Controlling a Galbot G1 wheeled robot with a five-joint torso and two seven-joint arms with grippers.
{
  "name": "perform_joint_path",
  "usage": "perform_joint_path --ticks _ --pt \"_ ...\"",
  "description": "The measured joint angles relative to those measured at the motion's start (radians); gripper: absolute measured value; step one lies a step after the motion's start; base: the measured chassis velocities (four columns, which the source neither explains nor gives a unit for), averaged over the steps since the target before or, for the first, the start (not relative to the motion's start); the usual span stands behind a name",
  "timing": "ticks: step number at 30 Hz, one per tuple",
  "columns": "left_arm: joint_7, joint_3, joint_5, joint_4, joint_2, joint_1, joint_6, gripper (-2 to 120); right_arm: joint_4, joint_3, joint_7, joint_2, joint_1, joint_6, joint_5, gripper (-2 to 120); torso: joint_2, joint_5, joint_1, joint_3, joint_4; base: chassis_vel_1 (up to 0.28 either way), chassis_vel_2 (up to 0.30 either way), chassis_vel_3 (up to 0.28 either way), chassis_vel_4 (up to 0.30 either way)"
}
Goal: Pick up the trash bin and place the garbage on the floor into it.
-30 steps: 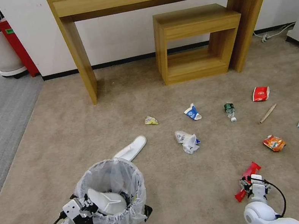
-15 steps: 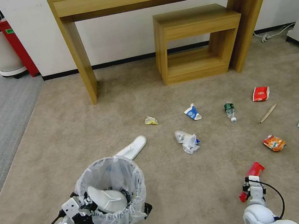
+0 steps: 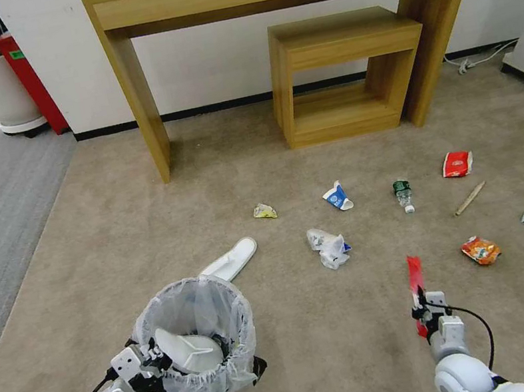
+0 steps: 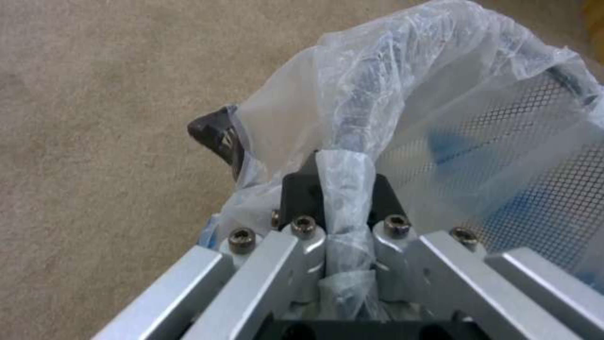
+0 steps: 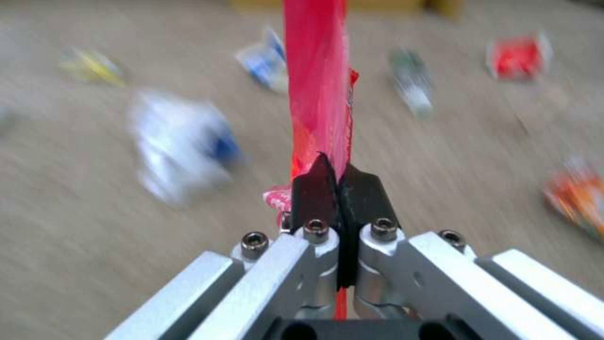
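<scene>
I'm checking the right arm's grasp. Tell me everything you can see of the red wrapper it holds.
The red wrapper is a long, thin, glossy strip, plastic by its look, with a crinkled lower end. The right gripper is shut on it near that end, so it stands nearly upright above the beige carpet, clear of the other litter.

The black bin (image 3: 196, 342), clear liner frilled over its rim, sits upright low on the left with one white slipper (image 3: 189, 351) inside. A second slipper (image 3: 231, 259) lies just behind it on the beige floor (image 3: 146, 230). A red wrapper (image 3: 416, 290) stands upright, lifted at right.
</scene>
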Motion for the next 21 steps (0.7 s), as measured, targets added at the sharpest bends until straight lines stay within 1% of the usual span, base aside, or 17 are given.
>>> perform_joint_path --ticks 1,3,5,6,8,9,11,12,13,15,18,21 --pt "0.000 0.001 0.002 0.001 -0.001 0.000 0.000 3 0.065 -0.010 -0.008 -0.019 0.005 0.001 -0.002 0 0.000 -0.0003 0.000 0.000 0.0000 0.000 0.000 0.000 0.000" --pt "0.000 0.005 0.004 0.001 -0.003 0.000 0.000 3 0.168 -0.044 -0.026 -0.063 0.037 0.001 -0.002 0 0.000 0.0002 0.000 0.000 0.0002 0.000 0.000 0.000 0.000" --pt "0.000 0.005 0.005 0.001 -0.004 0.000 0.000 3 0.186 -0.052 -0.031 -0.073 0.047 0.001 -0.002 0 0.000 0.0001 0.000 0.000 0.0003 0.000 0.000 0.000 0.000" --pt "0.000 0.011 0.010 -0.001 -0.006 0.002 0.000 3 0.257 -0.085 -0.057 -0.111 0.091 0.002 -0.003 0 0.000 -0.0006 0.000 0.000 0.0005 0.000 0.000 0.000 0.000" --pt "0.000 0.018 0.013 -0.004 -0.009 0.003 0.002 3 0.326 -0.135 -0.087 -0.155 0.149 0.001 0.006 0 0.000 0.0003 0.000 0.000 0.0003 0.000 0.000 0.000 0.000" --pt "0.000 0.018 0.013 -0.004 -0.009 0.003 0.002 3 0.326 -0.135 -0.087 -0.155 0.149 0.001 0.006 0 0.000 0.0003 0.000 0.000 0.0003 0.000 0.000 0.000 0.000" --pt "-0.001 0.028 0.015 -0.004 -0.008 -0.001 0.005 3 0.376 -0.179 -0.127 -0.191 0.208 0.019 0.009 0 0.000 -0.0006 0.000 0.000 0.0004 0.000 0.000 0.000 0.000" --pt "0.000 0.037 0.015 -0.004 -0.007 -0.003 0.008 3 0.393 -0.210 -0.169 -0.208 0.243 0.044 0.009 0 0.000 0.0000 0.000 0.000 0.0003 0.000 0.000 0.000 0.000" --pt "0.000 0.037 0.015 -0.004 -0.007 -0.003 0.008 3 0.393 -0.210 -0.169 -0.208 0.243 0.044 0.009 0 0.000 0.0000 0.000 0.000 0.0003 0.000 0.000 0.000 0.000" --pt "0.000 0.045 0.018 -0.005 -0.006 -0.002 0.010 3 0.408 -0.258 -0.240 -0.224 0.301 0.093 0.019 0 0.000 -0.0003 0.000 0.000 0.0002 0.000 0.000 0.000 0.000" --pt "0.000 0.049 0.021 -0.011 -0.008 0.000 0.013 3 0.413 -0.308 -0.293 -0.229 0.354 0.135 0.048 0 0.000 0.0002 0.000 0.000 0.0001 0.000 0.000 0.000 0.000" --pt "0.000 0.056 0.033 -0.023 -0.015 0.007 0.014 3 0.396 -0.394 -0.393 -0.215 0.465 0.225 0.079 0 0.000 0.0000 0.000 0.000 0.0001 0.000 0.000 0.000 0.000"
